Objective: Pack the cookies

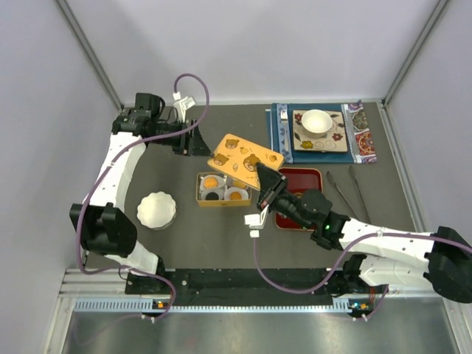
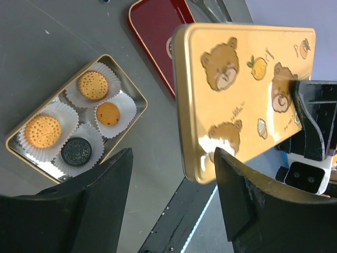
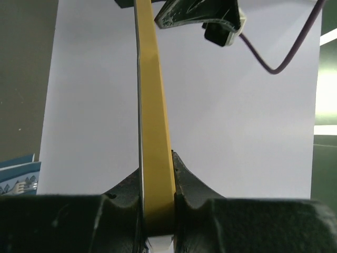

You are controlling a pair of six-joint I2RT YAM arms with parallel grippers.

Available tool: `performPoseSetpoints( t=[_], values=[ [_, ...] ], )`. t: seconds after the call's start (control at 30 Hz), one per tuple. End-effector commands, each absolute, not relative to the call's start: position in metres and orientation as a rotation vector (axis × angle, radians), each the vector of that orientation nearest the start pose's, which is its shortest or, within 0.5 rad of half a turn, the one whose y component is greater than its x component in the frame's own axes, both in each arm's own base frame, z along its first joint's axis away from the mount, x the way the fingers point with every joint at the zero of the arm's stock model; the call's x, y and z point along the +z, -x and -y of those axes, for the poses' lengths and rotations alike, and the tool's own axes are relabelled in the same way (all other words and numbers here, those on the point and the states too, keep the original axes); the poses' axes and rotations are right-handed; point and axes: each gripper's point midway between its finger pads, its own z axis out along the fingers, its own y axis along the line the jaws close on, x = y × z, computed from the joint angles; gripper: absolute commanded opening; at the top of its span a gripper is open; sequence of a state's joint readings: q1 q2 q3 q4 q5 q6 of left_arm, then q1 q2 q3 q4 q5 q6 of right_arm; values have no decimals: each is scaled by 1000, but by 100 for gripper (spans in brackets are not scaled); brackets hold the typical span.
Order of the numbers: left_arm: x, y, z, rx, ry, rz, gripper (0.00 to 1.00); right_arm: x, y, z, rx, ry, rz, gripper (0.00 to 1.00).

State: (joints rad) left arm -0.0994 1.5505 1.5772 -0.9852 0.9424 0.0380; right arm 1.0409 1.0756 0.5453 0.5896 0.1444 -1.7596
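An open yellow tin (image 1: 200, 198) holds white paper cups with the cookies: three orange ones (image 2: 92, 85), (image 2: 108, 114), (image 2: 42, 131) and a black-brown one (image 2: 76, 151). My right gripper (image 1: 267, 182) is shut on the end edge of the yellow bear-printed lid (image 1: 242, 159) and holds it tilted above the tin's far side. In the right wrist view the pads (image 3: 181, 179) clamp the lid's edge (image 3: 152, 105). My left gripper (image 1: 196, 140) is open at the lid's far-left end. In the left wrist view its fingers (image 2: 247, 205) straddle the corner of the lid (image 2: 237, 89) without touching it.
A red tray (image 1: 311, 177) lies under my right arm, right of the tin. A white fluted bowl (image 1: 156, 210) sits at the left. A white bowl (image 1: 316, 122) on a patterned plate and blue mat is at the back right. Metal tongs (image 1: 346, 190) lie beside the tray.
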Motion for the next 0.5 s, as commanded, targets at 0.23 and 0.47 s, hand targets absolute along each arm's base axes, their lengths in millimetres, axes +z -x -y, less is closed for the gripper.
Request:
performPoseSetpoints(
  t=[0.23, 0.47],
  values=[
    [283, -310, 186, -1377, -621, -2193, 69, 318, -229, -317, -634, 1370, -220, 0],
    [276, -295, 193, -1476, -627, -2203, 68, 312, -233, -326, -632, 1367, -218, 0]
  ],
)
